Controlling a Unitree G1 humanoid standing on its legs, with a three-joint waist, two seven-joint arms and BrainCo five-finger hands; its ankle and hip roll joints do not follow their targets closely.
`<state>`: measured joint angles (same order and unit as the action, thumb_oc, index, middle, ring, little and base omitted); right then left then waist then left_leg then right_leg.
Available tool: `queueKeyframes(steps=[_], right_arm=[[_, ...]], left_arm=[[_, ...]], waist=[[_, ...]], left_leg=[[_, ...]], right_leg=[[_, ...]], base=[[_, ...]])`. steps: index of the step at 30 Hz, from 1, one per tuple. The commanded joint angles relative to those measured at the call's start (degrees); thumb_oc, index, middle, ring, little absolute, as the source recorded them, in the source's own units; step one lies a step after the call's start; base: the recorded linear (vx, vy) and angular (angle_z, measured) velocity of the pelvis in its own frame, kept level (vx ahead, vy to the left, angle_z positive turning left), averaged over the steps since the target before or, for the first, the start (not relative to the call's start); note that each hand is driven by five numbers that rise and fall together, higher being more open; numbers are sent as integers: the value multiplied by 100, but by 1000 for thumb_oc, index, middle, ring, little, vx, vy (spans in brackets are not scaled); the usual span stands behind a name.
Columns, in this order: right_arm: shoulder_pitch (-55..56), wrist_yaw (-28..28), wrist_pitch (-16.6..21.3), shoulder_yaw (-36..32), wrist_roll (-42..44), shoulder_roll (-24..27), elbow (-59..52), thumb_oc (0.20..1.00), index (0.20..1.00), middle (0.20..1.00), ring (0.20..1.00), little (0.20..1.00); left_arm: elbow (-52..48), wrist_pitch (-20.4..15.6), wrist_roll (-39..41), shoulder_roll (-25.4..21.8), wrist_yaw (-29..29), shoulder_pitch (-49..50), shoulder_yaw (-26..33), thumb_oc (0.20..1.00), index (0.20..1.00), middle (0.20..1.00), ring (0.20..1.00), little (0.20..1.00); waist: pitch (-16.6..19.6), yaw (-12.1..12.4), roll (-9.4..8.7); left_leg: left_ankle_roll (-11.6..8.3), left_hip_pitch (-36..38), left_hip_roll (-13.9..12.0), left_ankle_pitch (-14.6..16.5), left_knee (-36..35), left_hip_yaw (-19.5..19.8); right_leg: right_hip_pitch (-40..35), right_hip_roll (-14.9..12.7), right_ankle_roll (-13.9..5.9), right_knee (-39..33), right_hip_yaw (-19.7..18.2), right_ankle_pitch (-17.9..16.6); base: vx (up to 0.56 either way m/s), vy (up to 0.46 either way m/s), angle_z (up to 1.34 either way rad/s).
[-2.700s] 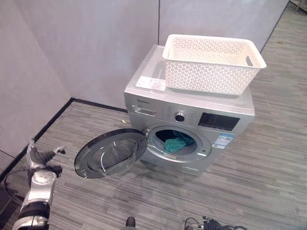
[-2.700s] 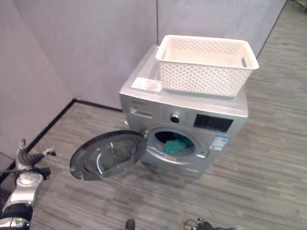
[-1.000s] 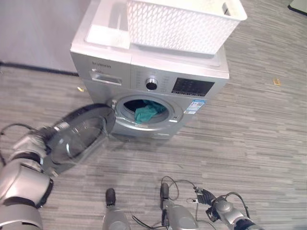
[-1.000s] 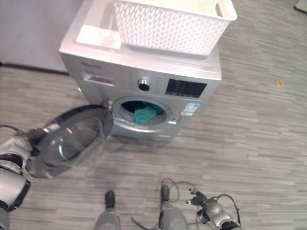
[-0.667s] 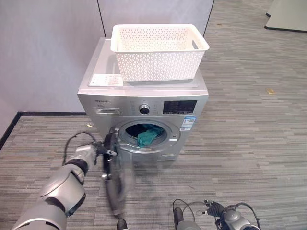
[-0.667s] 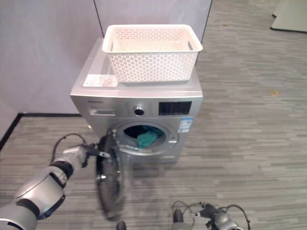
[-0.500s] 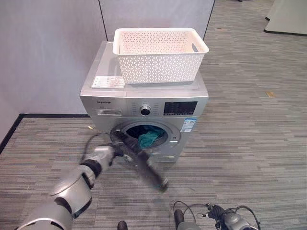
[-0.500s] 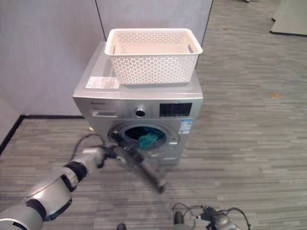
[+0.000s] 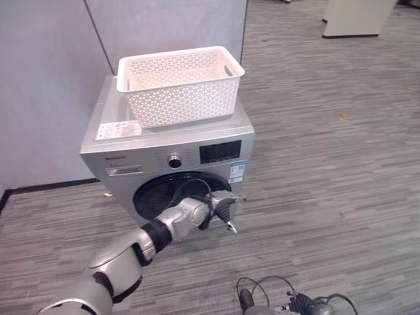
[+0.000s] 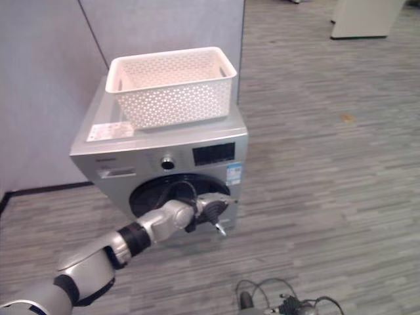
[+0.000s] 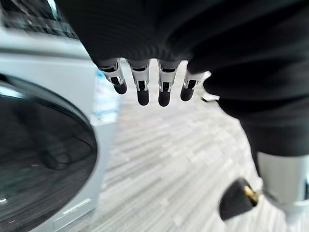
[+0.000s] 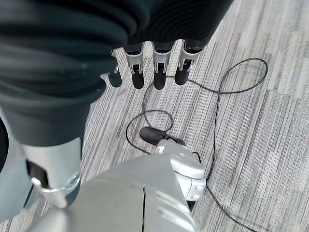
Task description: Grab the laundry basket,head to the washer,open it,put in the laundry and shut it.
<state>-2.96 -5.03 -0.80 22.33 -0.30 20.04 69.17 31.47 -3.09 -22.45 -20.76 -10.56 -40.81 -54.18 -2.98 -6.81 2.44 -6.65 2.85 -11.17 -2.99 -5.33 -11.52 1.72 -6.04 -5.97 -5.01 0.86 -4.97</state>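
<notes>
1. The washer (image 9: 167, 161), a silver front-loading machine, stands against a grey wall; everything below is placed relative to it.
2. Its round dark door (image 9: 172, 195) sits flush or nearly flush with the washer's front; whether the latch has caught cannot be told. No laundry can be seen through the dark glass.
3. The left hand (image 9: 220, 209) is at the door's edge on the side beneath the control panel (image 9: 220, 151). In the left wrist view its fingers (image 11: 141, 85) hang relaxed and slightly spread, thumb apart, holding nothing, with the door's glass close beside them.
4. The door is likely rigid, hinged and smooth, so a flat push on the rim near the latch side should seat it better than a grasp.
5. The white lattice laundry basket (image 9: 178, 85) rests on top of the washer, looking empty. It is probably light, stiff plastic, best lifted by its side handle slots.
6. The right hand (image 12: 145, 67) hangs low, well apart from the washer, fingers loose and empty over the grey floor (image 9: 328, 164).
</notes>
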Motion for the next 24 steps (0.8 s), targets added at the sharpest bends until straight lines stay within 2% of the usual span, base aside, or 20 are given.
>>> queueKeyframes(steps=[1, 3, 4, 5, 6, 7, 8, 10, 13, 16, 19, 21, 22, 24], right_arm=[[-221, 15, 101, -139, -27, 32, 195, 1000, 1000, 1000, 1000, 1000], [-184, 24, 118, -246, -45, -27, 184, 1000, 1000, 1000, 1000, 1000], [-177, 24, 118, -237, -45, -26, 185, 1000, 1000, 1000, 1000, 1000], [-159, 49, 132, -324, -35, -59, 123, 1000, 1000, 1000, 1000, 1000], [-157, 49, 131, -321, -35, -59, 123, 1000, 1000, 1000, 1000, 1000], [-128, 72, 156, -376, -34, -107, 41, 1000, 1000, 1000, 1000, 1000], [-126, 72, 156, -372, -33, -107, 40, 1000, 1000, 1000, 1000, 1000], [-51, 125, 203, -472, 14, -130, -127, 1000, 1000, 1000, 1000, 1000], [45, 175, 231, -563, -21, -130, -224, 1000, 1000, 1000, 1000, 1000], [218, 230, 328, -705, 0, -137, -263, 1000, 1000, 1000, 1000, 1000], [331, 266, 378, -741, 19, -158, -257, 1000, 1000, 1000, 1000, 1000], [467, 346, 445, -794, 83, -252, -162, 1000, 1000, 1000, 1000, 1000], [467, 347, 446, -793, 84, -252, -161, 1000, 1000, 1000, 1000, 1000], [592, 391, 481, -847, 161, -340, -57, 1000, 1000, 1000, 1000, 1000]], left_arm=[[-310, -104, 495, -241, -174, -40, 437, 1000, 1000, 1000, 1000, 1000], [-445, -76, 598, -437, -148, 703, 888, 1000, 1000, 1000, 1000, 1000], [-454, -74, 597, -442, -151, 720, 894, 1000, 1000, 1000, 1000, 1000], [-434, -35, 567, -557, -66, 1305, 1258, 1000, 1000, 1000, 1000, 1000], [-437, -34, 566, -559, -67, 1309, 1260, 1000, 1000, 1000, 1000, 1000], [-294, -9, 381, -649, 208, 1875, 1667, 1000, 1000, 1000, 1000, 1000], [-295, -10, 380, -649, 209, 1880, 1670, 1000, 1000, 1000, 1000, 1000], [-28, 33, 286, -674, 519, 2641, 2286, 1000, 1000, 1000, 1000, 1000], [411, -7, 582, -576, 699, 3429, 2899, 1000, 1000, 1000, 1000, 1000], [955, -231, 1277, -387, 867, 4054, 3501, 1000, 1000, 1000, 1000, 1000], [1519, -303, 1508, -199, 1021, 4235, 3736, 1000, 1000, 1000, 1000, 1000], [2352, -379, 1778, 54, 1350, 4284, 4055, 1000, 1000, 1000, 1000, 1000], [2361, -386, 1778, 57, 1353, 4281, 4054, 1000, 1000, 1000, 1000, 1000], [2905, -463, 2250, 208, 1505, 4336, 4442, 1000, 1000, 1000, 1000, 1000]], waist=[[-416, 193, -197], [-409, 325, -211], [-392, 314, -205], [-385, 388, -216], [-384, 383, -216], [-388, 473, -242], [-387, 468, -242], [-392, 571, -279], [-370, 657, -311], [-339, 753, -344], [-301, 797, -378], [-247, 853, -430], [-247, 849, -430], [-186, 887, -468]], left_leg=[[115, 64, 3, 331, 201, 360], [119, 10, 25, 286, 205, 438], [116, 38, 25, 328, 190, 442], [121, 34, 44, 330, 186, 480], [121, 36, 44, 330, 185, 483], [126, 3, 60, 327, 192, 524], [127, 4, 60, 327, 193, 527], [137, -38, 85, 319, 203, 582], [144, -90, 115, 308, 211, 631], [145, -138, 142, 296, 229, 690], [143, -165, 154, 286, 236, 719], [144, -194, 180, 265, 234, 759], [144, -196, 180, 266, 235, 763], [144, -228, 201, 250, 243, 799]], right_leg=[[-73, -282, -368, 653, 223, 699], [-108, -302, -349, 617, 301, 656], [-135, -303, -360, 611, 311, 697], [-168, -315, -355, 593, 357, 696], [-172, -316, -355, 591, 360, 696], [-194, -327, -349, 584, 400, 686], [-197, -328, -349, 583, 403, 687], [-212, -344, -349, 556, 454, 660], [-220, -362, -348, 524, 501, 632], [-236, -395, -369, 483, 568, 600], [-249, -415, -378, 463, 618, 585], [-272, -442, -386, 430, 671, 562], [-273, -443, -387, 428, 675, 562], [-284, -467, -394, 404, 722, 536]], base=[[14, -21, 15], [-9, -14, 8], [-3, -7, 26], [32, 0, 19], [-13, -18, 16], [-12, -14, 7], [-32, -23, 17], [-38, -16, 23], [-37, -14, 7], [-33, -7, 16], [-16, -9, 9], [-32, -16, 2], [-35, -12, 5], [-37, -7, 7]])
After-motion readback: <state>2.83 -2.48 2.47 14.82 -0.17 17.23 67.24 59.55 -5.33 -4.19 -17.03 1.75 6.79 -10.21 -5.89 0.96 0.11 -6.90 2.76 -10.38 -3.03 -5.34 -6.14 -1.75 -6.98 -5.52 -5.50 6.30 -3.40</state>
